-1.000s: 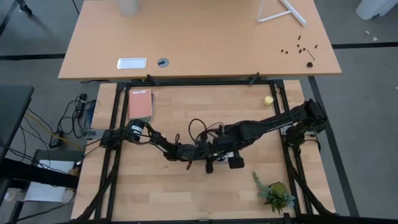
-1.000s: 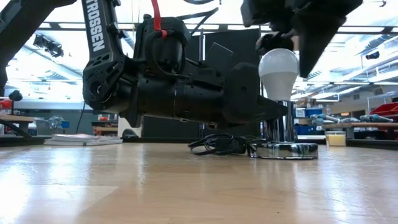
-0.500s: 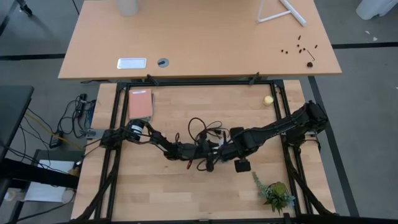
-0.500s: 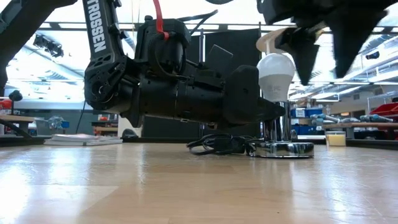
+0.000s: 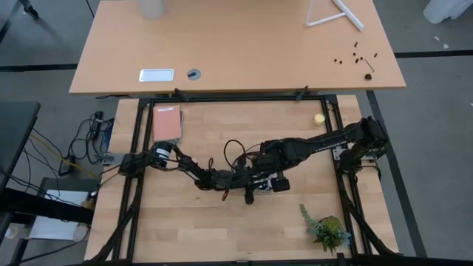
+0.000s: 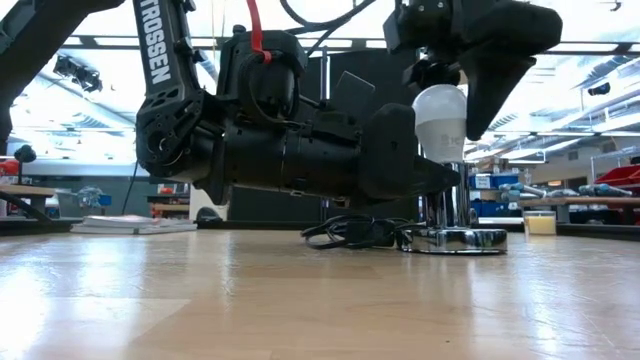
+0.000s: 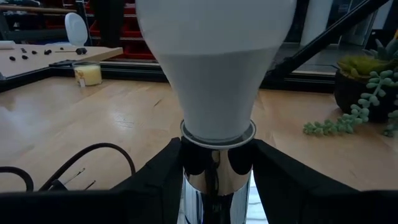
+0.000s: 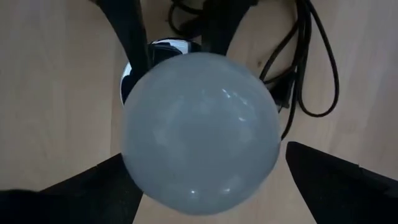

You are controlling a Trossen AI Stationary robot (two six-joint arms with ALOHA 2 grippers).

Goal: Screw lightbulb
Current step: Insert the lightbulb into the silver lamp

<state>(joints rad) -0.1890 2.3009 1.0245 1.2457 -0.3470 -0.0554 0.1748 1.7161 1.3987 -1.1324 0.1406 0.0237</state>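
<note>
The white lightbulb [image 6: 440, 125] stands upright in the chrome socket [image 6: 455, 240], whose round base rests on the wooden table. My left gripper [image 6: 430, 180] reaches in level from the table's left and is shut on the socket's stem below the bulb [image 7: 214, 68]. My right gripper [image 6: 450, 75] hangs over the bulb and points down, open. Its two fingers stand on either side of the bulb's dome [image 8: 199, 134]. In the high view the right gripper [image 5: 275, 181] hides the bulb. My left gripper pinches the socket's chrome stem [image 7: 214, 180] between its two fingers [image 7: 158, 183], just below the collar under the bulb. The fingers come level from the table's left and lie across the upright stem. The socket stands upright on its base. Whether my right gripper touches the bulb, I cannot tell.
The socket's black cord [image 6: 350, 232] lies coiled on the table behind the left gripper. A small yellow candle [image 5: 318, 118] sits at the far right, a green plant [image 5: 327, 229] at the near right, and a red book [image 5: 167, 124] at the far left.
My right gripper swung away from the bulb toward the table's right and near edge, then came back over the bulb and rolled at the wrist. Its fingers stay open. The left gripper and the socket have kept still.
</note>
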